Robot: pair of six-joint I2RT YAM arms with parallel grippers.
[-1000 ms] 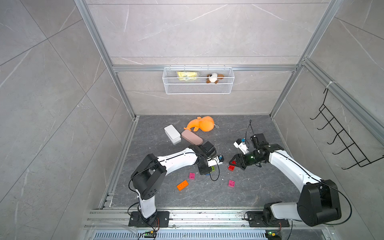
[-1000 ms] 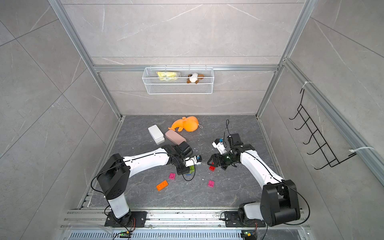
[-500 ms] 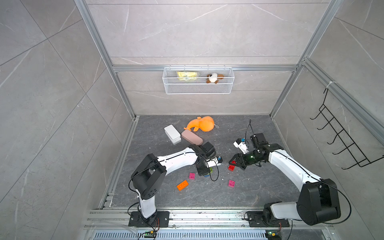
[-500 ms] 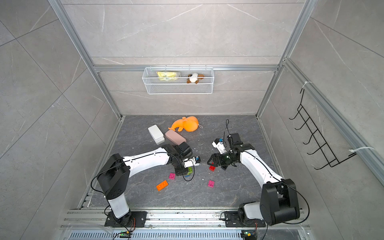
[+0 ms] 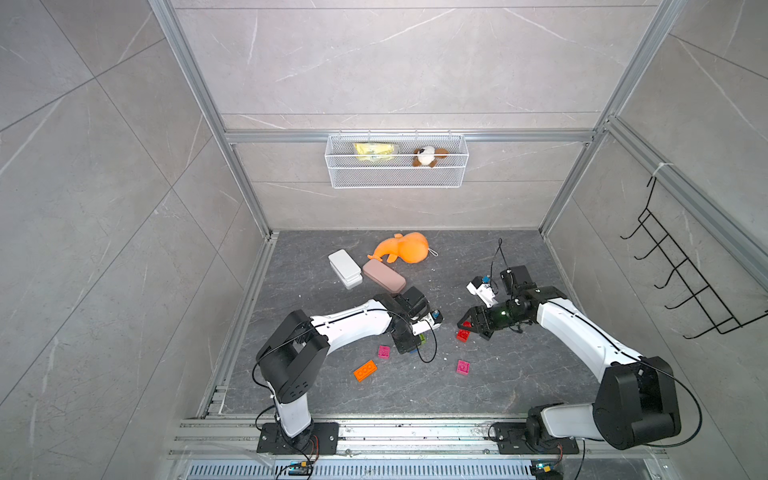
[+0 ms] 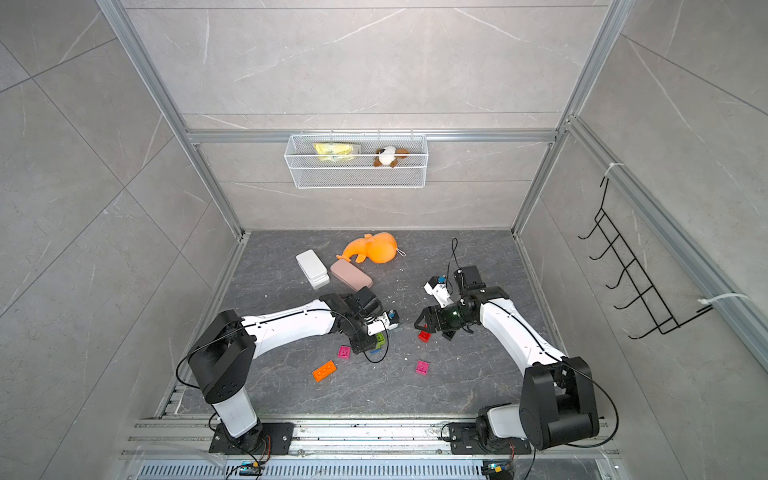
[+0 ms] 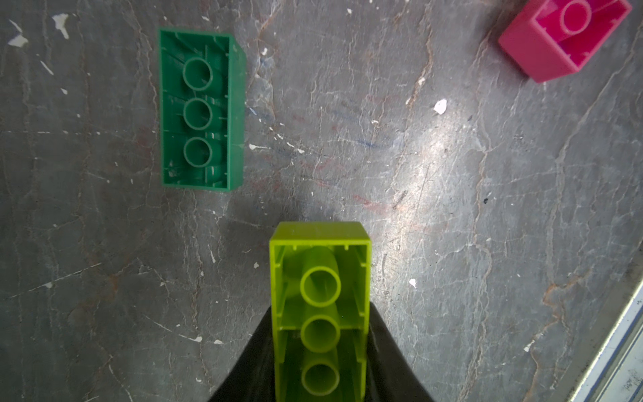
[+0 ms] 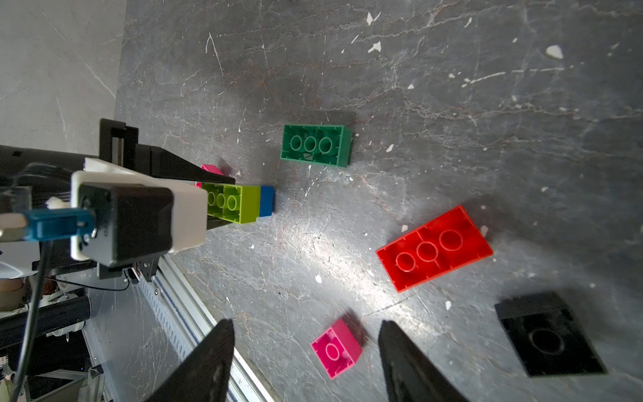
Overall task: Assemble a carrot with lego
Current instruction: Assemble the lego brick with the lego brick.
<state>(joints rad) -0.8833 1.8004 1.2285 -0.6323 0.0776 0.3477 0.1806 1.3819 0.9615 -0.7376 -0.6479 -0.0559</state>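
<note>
Left gripper [image 7: 320,330]: clamped on lime brick [image 7: 319,231], blue brick [image 8: 267,205] attached, probably steadying both for joining. Right gripper [image 8: 306,327]: apart, empty, opposite lime brick.

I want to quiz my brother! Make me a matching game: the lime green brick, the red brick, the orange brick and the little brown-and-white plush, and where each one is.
1. lime green brick
2. red brick
3. orange brick
4. brown-and-white plush

A. in the wire basket on the wall
B. clamped in the left gripper
C. on the floor by the open right gripper
D. on the floor, nearest the left arm's base

Pairs: 1-B, 2-C, 3-D, 4-A
</note>
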